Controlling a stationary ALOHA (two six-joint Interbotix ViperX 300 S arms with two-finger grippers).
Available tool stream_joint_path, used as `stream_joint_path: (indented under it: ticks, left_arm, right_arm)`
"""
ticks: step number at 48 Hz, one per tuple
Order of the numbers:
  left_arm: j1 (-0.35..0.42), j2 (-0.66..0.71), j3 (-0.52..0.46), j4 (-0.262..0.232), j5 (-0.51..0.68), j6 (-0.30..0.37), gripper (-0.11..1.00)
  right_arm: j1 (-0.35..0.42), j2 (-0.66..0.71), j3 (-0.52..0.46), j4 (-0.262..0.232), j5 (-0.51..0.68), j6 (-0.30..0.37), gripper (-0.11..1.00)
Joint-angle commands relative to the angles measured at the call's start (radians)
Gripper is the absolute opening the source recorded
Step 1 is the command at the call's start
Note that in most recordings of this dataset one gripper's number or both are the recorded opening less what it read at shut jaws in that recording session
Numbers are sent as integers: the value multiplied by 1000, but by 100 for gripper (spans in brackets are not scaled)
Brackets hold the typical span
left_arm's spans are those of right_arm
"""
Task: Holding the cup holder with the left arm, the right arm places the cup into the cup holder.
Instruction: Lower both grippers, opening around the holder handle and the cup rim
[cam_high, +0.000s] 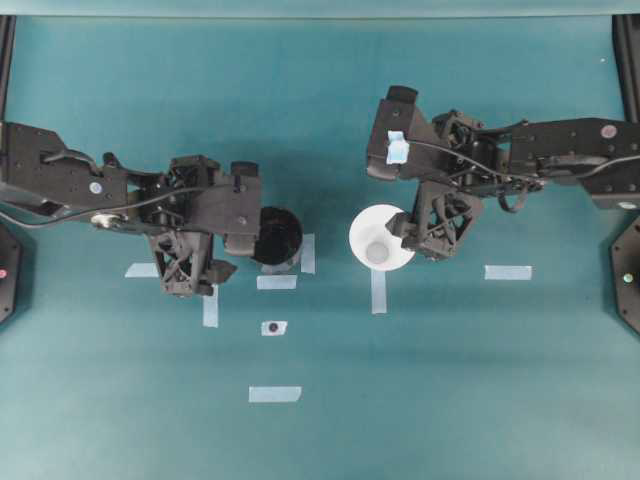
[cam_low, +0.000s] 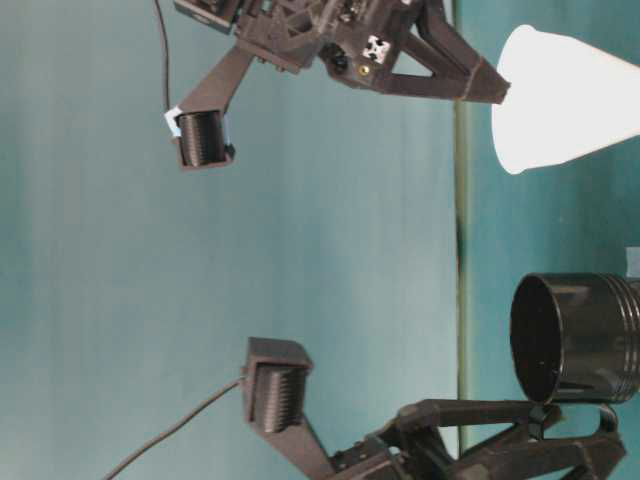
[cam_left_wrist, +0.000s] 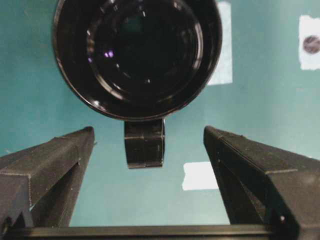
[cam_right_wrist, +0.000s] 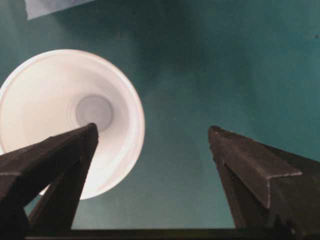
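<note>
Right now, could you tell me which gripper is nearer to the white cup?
The right. The right gripper hangs open just above the cup, one finger over its rim. The left gripper, also open, faces the cup holder, on the cup's far side.

A teal desk (cam_high: 120, 400) fills the room's middle, dotted with pale blue tape strips. One strip (cam_high: 274, 394) lies alone toward the near edge, another (cam_high: 508, 272) sits well off to the right, and a third (cam_high: 141, 270) lies over on the left. A small white patch (cam_high: 273, 328) carries a dark round dot. Dark frame posts (cam_high: 6, 50) run along both side edges.
</note>
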Motion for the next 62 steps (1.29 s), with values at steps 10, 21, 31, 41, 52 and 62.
stream_joint_path:
  ticks: [10, 21, 31, 41, 52, 62]
  left_arm:
    - [12, 14, -28, 3, -9, -3, 96]
    - [28, 23, -31, 3, -29, -2, 96]
    - [28, 41, -29, 3, -29, -5, 96]
    - [28, 44, -35, 3, -29, -5, 96]
    - [28, 44, -35, 3, -31, -5, 96]
    - [28, 44, -35, 3, -31, -5, 96]
  right_arm:
    - [2, 23, -26, -2, -29, -2, 98]
    - [2, 49, -25, -2, -29, -2, 98]
    - [2, 58, -26, -2, -29, 0, 98]
    - [0, 58, -26, -2, -31, 3, 98]
    - [-2, 58, -26, 0, -32, 3, 98]
    - [-3, 58, -26, -2, -31, 3, 98]
